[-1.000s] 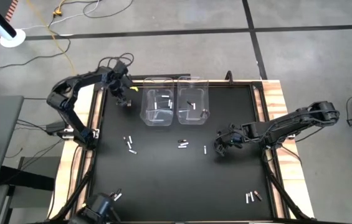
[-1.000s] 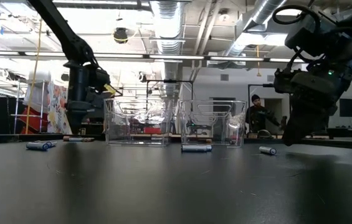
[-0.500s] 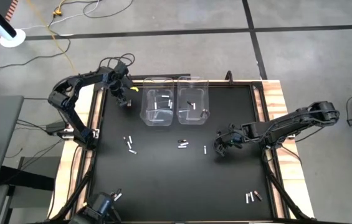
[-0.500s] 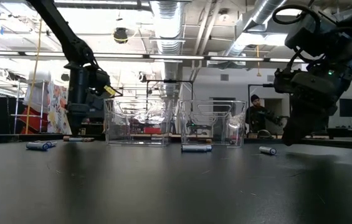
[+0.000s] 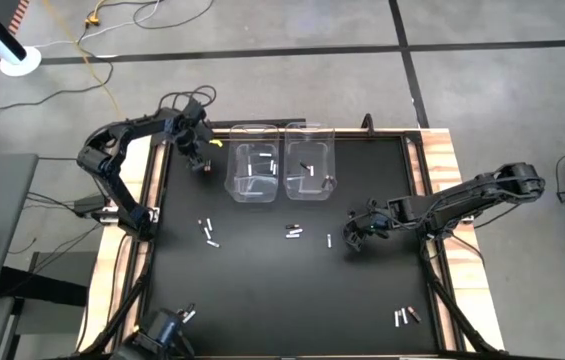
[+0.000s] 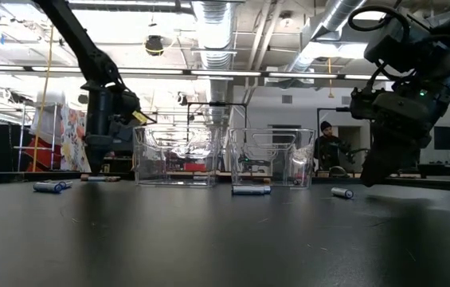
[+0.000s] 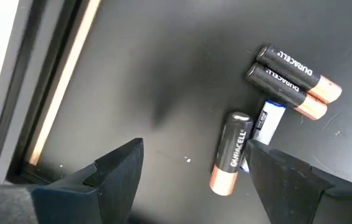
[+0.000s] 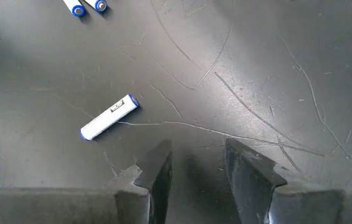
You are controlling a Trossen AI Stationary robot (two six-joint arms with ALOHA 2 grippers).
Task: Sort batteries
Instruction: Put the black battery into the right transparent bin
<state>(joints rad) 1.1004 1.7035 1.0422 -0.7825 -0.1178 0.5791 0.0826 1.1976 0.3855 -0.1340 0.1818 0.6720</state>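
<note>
High view, table (image 5: pixel 262 300): black surface in a wooden frame, seen from straight above.
High view, bins (image 5: pixel 252 172): two clear plastic bins side by side at the far middle; a few batteries visible inside each.
High view, batteries (image 5: pixel 208 233): loose on the table in small groups; one cluster left of centre, three at the centre (image 5: pixel 294 232), a single white one (image 5: pixel 329 240) just left of the right gripper, a group near the right front corner (image 5: pixel 406 316).
High view, left gripper (image 5: pixel 200 164): at the far left corner of the table, beside the left bin.
High view, right gripper (image 5: pixel 355 238): low over the table right of centre, near the single white battery.
Low view, bins (image 6: pixel 175 156): standing upright mid-table, contents partly visible through the walls.
Low view, batteries (image 6: pixel 252 190): lying flat; one before the right bin, one at right (image 6: pixel 342 192), two at left (image 6: pixel 52 186).
Low view, background: person (image 6: pixel 328 143) in the room behind the bins.
Left wrist view, fingers (image 7: pixel 119 168): spread wide, nothing gripped, a copper-and-black cell on the table between them.
Left wrist view, batteries (image 7: pixel 232 152): three copper-and-black cells and one white-and-blue cell (image 7: pixel 266 121) clustered together, the white one partly under the others; one copper-and-black cell between the fingers, the others beside the gripper.
Right wrist view, fingers (image 8: pixel 156 171): parted by a narrow gap, nothing held.
Right wrist view, batteries (image 8: pixel 109 117): single white cell with blue tip lying apart from the fingers; two more white-and-blue ends (image 8: pixel 86 6) farther off.
</note>
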